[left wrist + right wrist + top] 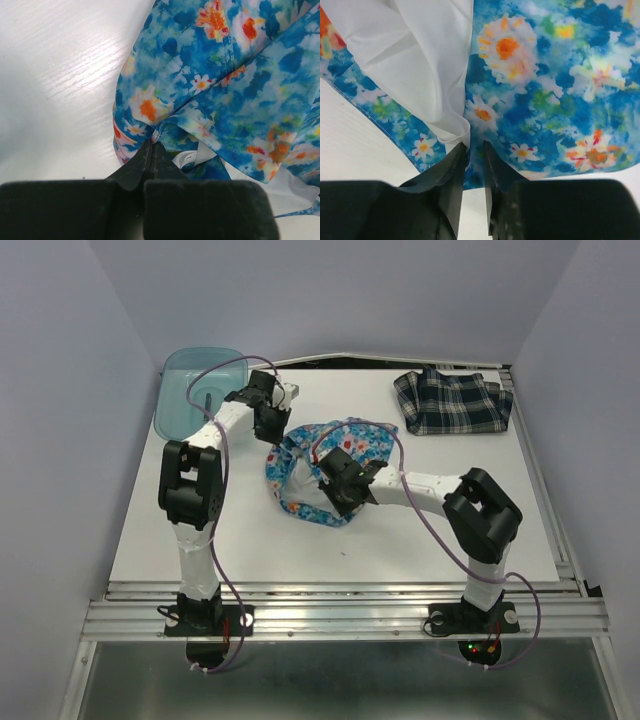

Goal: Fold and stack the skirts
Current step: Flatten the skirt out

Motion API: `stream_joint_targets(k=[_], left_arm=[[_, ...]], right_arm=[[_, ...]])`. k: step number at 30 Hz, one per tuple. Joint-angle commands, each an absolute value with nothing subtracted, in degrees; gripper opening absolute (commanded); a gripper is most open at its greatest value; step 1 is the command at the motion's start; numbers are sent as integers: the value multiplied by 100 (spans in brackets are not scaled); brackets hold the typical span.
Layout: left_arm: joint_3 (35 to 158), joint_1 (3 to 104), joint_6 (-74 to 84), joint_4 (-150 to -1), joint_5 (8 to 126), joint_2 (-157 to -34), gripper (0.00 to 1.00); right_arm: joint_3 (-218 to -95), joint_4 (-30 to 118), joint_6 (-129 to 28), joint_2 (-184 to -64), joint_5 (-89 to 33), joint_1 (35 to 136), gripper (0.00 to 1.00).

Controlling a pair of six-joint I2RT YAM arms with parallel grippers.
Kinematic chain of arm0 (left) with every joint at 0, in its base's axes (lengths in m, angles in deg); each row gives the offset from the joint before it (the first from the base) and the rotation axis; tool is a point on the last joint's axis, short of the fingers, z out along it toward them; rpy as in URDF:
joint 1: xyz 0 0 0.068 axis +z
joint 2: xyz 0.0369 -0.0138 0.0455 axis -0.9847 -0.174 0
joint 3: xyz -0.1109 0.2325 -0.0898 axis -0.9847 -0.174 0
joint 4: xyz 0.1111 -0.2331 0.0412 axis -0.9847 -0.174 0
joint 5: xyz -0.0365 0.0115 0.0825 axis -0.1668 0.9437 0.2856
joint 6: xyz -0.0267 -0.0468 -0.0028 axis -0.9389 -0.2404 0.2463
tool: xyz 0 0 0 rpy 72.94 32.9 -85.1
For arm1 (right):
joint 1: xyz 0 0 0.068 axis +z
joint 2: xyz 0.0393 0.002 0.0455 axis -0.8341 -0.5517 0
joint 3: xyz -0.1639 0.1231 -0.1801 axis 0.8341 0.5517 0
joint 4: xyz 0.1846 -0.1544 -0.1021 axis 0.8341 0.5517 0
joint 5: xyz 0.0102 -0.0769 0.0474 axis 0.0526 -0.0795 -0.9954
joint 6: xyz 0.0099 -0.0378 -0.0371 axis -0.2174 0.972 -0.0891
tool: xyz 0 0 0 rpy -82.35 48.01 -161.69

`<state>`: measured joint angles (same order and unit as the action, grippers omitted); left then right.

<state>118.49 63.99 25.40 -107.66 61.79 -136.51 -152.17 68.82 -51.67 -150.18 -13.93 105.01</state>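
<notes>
Two skirts lie on the white table [400, 530]: the flowered skirt [360, 440] sits bunched to the right of the teal bin [190, 390] and nearer the arm bases. The plaid skirt [452, 402] lies well to the right of the bin, along the same far edge. Your left gripper [151, 145] has its fingers pressed together, pinching a fold of the flowered skirt on its bin side, while your right gripper [475, 146] shows a narrow slit with the hem and white lining at its tips, and you cannot tell whether it grips.
</notes>
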Motion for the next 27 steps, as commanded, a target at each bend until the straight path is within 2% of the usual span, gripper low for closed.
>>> stream_joint_targets(k=[1,5,8,12,14,17,18,21,22,24,27], left_arm=[[11848,6486,2574,-10765,6140,-13424,0],[11830,6504,2679,-10809,6245,-13328,0],[11839,6530,2802,-10809,6385,-13170,0],[11918,6565,2916,-10835,6509,-13073,0],[11962,6583,2969,-10888,6518,-13020,0],[11918,6583,3022,-10914,6465,-12932,0],[11883,6583,3013,-10888,6430,-12906,0],[11655,6574,2987,-10853,6342,-12827,0],[11559,6574,2961,-10818,6299,-12809,0],[11505,6574,2934,-10818,6254,-12818,0],[11496,6583,2847,-10809,6158,-12835,0]], right_arm=[[-15307,6842,-5115,-14681,-734,10556,25],[-15114,6982,-4949,-14146,-532,10556,14],[-14991,7123,-4808,-13812,-514,10495,9],[-14894,7281,-4606,-13504,-593,10267,6],[-14806,7308,-4518,-13406,-663,10057,1],[-14779,7308,-4482,-13309,-988,9827,1],[-14823,7308,-4482,-13309,-1137,9774,2],[-15016,7046,-4640,-13397,-1463,9774,20],[-15121,6801,-4719,-13519,-1568,9774,33],[-15306,6632,-4895,-13695,-1630,9774,50],[-15666,6342,-5211,-14204,-1587,9774,55]])
